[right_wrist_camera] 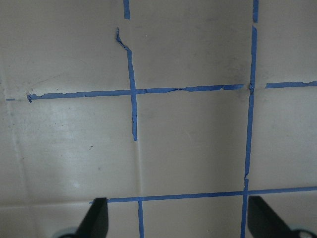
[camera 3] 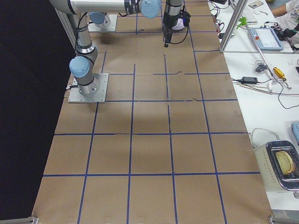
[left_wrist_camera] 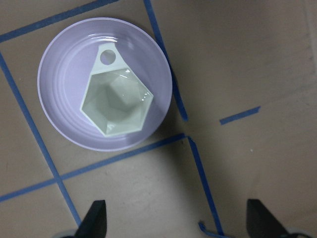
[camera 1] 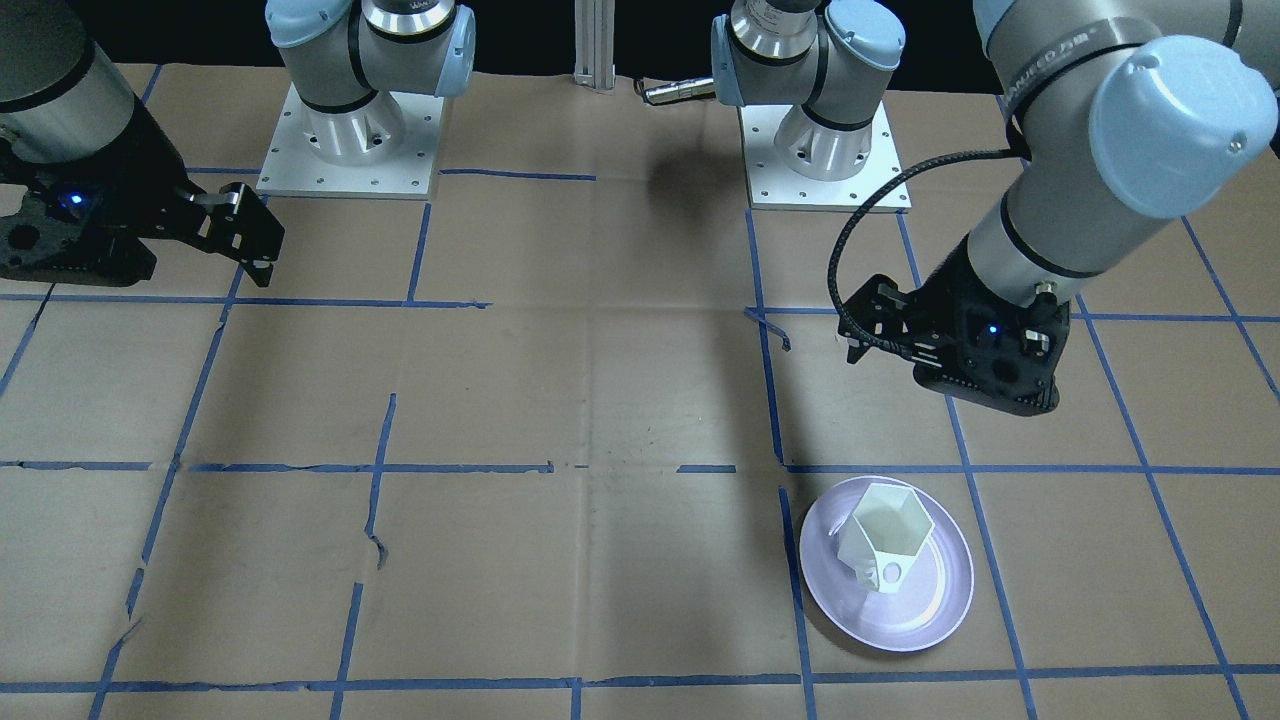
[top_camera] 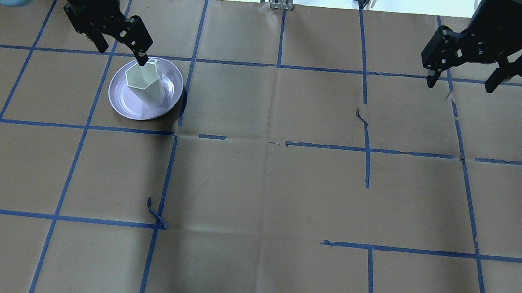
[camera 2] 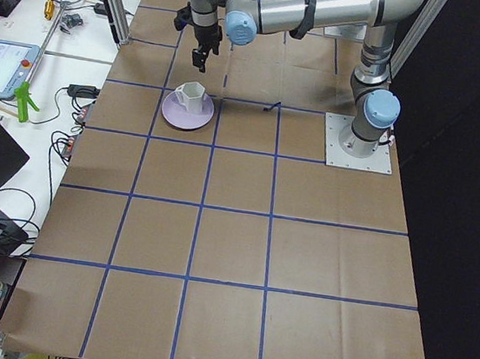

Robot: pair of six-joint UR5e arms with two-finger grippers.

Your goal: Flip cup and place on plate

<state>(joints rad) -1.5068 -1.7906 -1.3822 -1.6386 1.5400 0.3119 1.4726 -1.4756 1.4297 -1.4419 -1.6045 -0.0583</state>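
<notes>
Cup [top_camera: 145,83] upright, hexagonal mouth up, standing on the plate [top_camera: 118,100], near its middle in my left wrist view. The handle tab with its round hole points away from my left fingertips [left_wrist_camera: 97,219] in that view. The plate lies flat on the brown paper table [top_camera: 260,191], inside one square of the blue tape grid [top_camera: 231,62], with its rim close to a tape corner.

My left gripper [top_camera: 122,56] is spread wide with nothing between the fingers. It hangs above the plate's edge, clear of the cup and not touching it. My right gripper [top_camera: 459,86] is also spread wide and empty, raised over bare paper at the other end of the table, well apart from cup and plate.
</notes>
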